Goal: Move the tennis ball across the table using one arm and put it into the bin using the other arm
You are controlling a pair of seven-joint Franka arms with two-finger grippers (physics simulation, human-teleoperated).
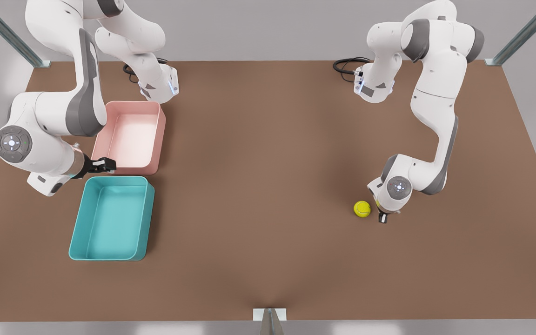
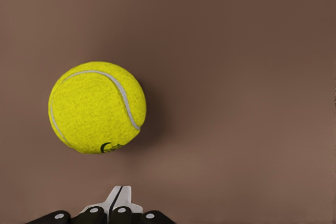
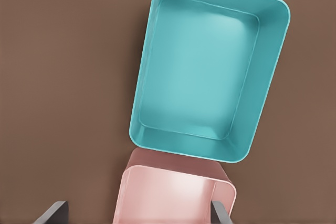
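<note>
Brown table (image 1: 268, 186) across nearly the whole front view, largest thing by far. Teal bin (image 1: 111, 217) at lower left of that frame, empty, long axis running up and down the picture. Pale pink tray (image 1: 130, 137) just above it, near edges close together, slightly smaller.

Right gripper (image 1: 103, 164) at the frame's left, over the gap between the two trays, on an arm that waits. Fingers (image 3: 52, 212) spread wide apart in the right wrist view, nothing between them, with the bin and the pink tray below.

Left gripper (image 1: 382, 217) at lower right of the front view, low by the table. Fingers (image 2: 116, 199) pressed together in the left wrist view, clamped on nothing.

Tennis ball (image 1: 362, 209) smallest of all, resting on the table at lower right, just beside the left gripper toward the front view's left, apparently a sliver apart rather than touching. Well apart from the bin, about a third of the table's width between.

Key relation: ball between the closed left gripper and the far bin, so a push toward the frame's left looks the likely step. Left arm plainly the nearer one. Risk, as a guess: an off-centre nudge rolling the ball askew.
</note>
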